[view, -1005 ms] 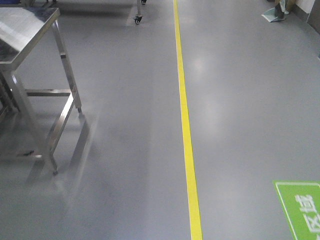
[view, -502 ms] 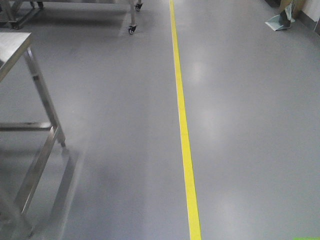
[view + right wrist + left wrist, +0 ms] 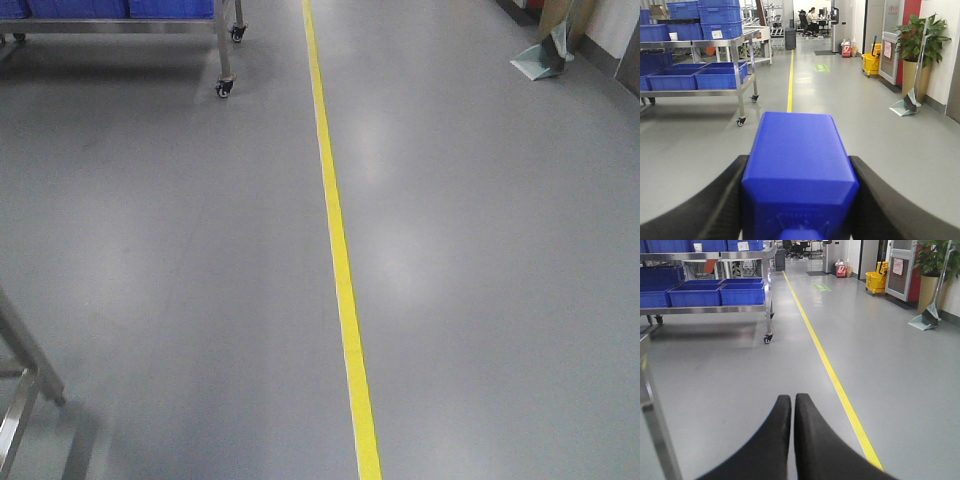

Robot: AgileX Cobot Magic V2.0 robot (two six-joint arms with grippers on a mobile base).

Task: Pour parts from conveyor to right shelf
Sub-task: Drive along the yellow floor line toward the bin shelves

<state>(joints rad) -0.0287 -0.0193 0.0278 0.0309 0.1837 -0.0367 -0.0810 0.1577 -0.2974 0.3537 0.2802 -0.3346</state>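
Blue part [image 3: 797, 145] is clamped between the fingers of the right gripper [image 3: 799, 172], clear of the floor. Left gripper [image 3: 792, 399] is closed on nothing. Ahead, left of the yellow line [image 3: 790, 85], stands the shelf [image 3: 710, 43] with blue bins [image 3: 715, 77]. Judgement: transit step. Drive up to the shelf's near edge, grip firm, wrist level. Tip only once the part is over an open bin.

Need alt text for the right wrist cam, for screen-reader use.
The right tool grips a bright-blue plastic block that fills the lower foreground, held between its black fingers. Beyond it, a grey floor with a yellow line runs down a corridor, with a wheeled steel rack holding blue bins at left and a potted plant at right.
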